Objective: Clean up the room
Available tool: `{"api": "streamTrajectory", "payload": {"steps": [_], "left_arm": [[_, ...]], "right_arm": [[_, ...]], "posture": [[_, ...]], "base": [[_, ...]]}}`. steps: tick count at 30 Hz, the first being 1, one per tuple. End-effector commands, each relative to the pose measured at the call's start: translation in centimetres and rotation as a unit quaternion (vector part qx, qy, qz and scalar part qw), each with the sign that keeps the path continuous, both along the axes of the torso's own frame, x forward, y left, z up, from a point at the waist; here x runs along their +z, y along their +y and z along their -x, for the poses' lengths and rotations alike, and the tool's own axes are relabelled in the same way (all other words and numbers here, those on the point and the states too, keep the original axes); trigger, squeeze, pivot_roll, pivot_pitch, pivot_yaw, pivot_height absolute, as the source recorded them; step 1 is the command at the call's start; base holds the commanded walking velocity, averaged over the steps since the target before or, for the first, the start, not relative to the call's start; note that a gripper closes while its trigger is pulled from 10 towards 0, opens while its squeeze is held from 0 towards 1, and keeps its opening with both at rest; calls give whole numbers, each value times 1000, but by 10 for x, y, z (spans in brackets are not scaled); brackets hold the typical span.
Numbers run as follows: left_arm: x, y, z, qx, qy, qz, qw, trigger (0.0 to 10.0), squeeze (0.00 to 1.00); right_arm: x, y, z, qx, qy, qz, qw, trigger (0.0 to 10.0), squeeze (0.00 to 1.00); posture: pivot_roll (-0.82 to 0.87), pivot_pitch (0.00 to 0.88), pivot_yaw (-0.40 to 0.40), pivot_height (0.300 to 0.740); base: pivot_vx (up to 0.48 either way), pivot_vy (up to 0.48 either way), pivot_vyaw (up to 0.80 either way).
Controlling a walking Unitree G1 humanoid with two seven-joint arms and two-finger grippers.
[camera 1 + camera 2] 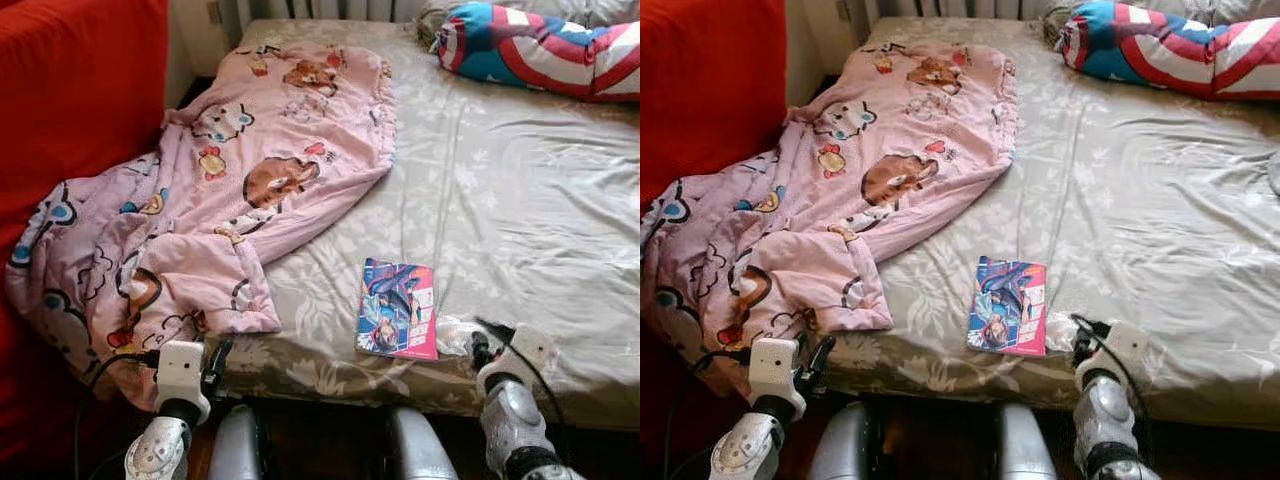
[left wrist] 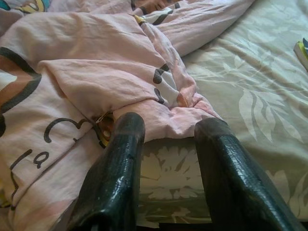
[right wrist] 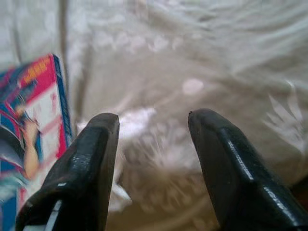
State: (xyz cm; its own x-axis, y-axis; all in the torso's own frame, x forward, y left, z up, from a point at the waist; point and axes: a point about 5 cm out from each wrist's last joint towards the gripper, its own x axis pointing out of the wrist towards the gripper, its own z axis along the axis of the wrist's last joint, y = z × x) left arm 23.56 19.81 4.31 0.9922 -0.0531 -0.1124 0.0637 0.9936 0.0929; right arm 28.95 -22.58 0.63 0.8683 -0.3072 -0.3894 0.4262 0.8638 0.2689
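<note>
Nearest the camera, the robot's two arms reach up to the near edge of the bed, one at each end of the clutter. The left tool (image 2: 166, 139), its two black fingers standing apart with nothing between them, points at the folded corner of the pink cartoon-printed cotton blanket (image 1: 230, 190), just short of touching it. That placing suggests the blanket hem is the first thing it means to take. The right tool (image 3: 154, 130) also has its fingers spread and empty; it hovers over the grey-green leaf-patterned bedsheet (image 1: 520, 230), just beside the thin glossy comic book with a pink and blue cover (image 1: 398, 308). A small crumpled bit of clear wrapping seems to lie on the sheet beneath this tool, though blur makes it hard to tell.

The comic book lies flat near the bed's front edge, between the two arms. The blanket sprawls from that edge back toward the far left corner and spills over onto the red upholstered sofa (image 1: 70, 100) beside the bed, so it probably needs straightening or folding. Farthest off, against the headboard side, rests a long red, white and blue striped cushion (image 1: 540, 50).

Counted: two tools, one blanket, one comic book, one cushion, one sofa.
</note>
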Motion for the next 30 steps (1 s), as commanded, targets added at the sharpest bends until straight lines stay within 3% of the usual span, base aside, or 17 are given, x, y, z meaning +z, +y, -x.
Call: {"api": "streamTrajectory", "payload": {"steps": [1, 5, 10, 11, 12, 16, 17, 18, 30], "left_arm": [[-2, -1, 4, -3, 10, -1, 1000, 10000, 0], [0, -1, 6, -4, 9, -1, 1000, 10000, 0], [0, 0, 9, -4, 11, -3, 1000, 10000, 0], [0, 0, 11, -6, 13, -5, 1000, 10000, 0], [0, 0, 12, -6, 13, -5, 1000, 10000, 0], [1, 0, 14, -7, 15, -6, 1000, 10000, 0], [1, 0, 16, -8, 18, -7, 1000, 10000, 0], [1, 0, 17, -8, 19, -7, 1000, 10000, 0], [4, 1, 32, -5, 29, -11, 1000, 10000, 0]], "right_arm": [[-6, 1, 5, -3, 11, -17, 1000, 10000, 0], [-11, 7, 6, -1, 11, -75, 997, 10000, 0], [-12, 7, 6, -8, 13, -83, 996, 10000, 0], [-11, 7, 5, -10, 13, -84, 996, 10000, 843], [-11, 7, 5, -11, 10, -89, 996, 10000, 1000], [-9, 8, 3, -9, 8, -93, 996, 10000, 1000], [-10, 8, 3, -9, 10, -100, 995, 10000, 424], [-10, 8, 2, -8, 11, -102, 995, 10000, 0], [-7, 5, -2, -26, 10, -127, 992, 10000, 0]], "posture": [[-38, 199, 22, 602], [-19, 206, 25, 602], [-15, 213, 29, 602], [-11, 217, 31, 602], [-9, 221, 31, 602], [-4, 234, 34, 602], [-1, 240, 35, 602], [1, 243, 34, 602], [37, 278, 30, 602]], "base": [[0, 0, 0], [0, 0, 0], [0, 0, 0], [0, 0, 0], [0, 0, 0], [0, 0, 0], [0, 0, 0], [0, 0, 0], [0, 0, 0]]}}
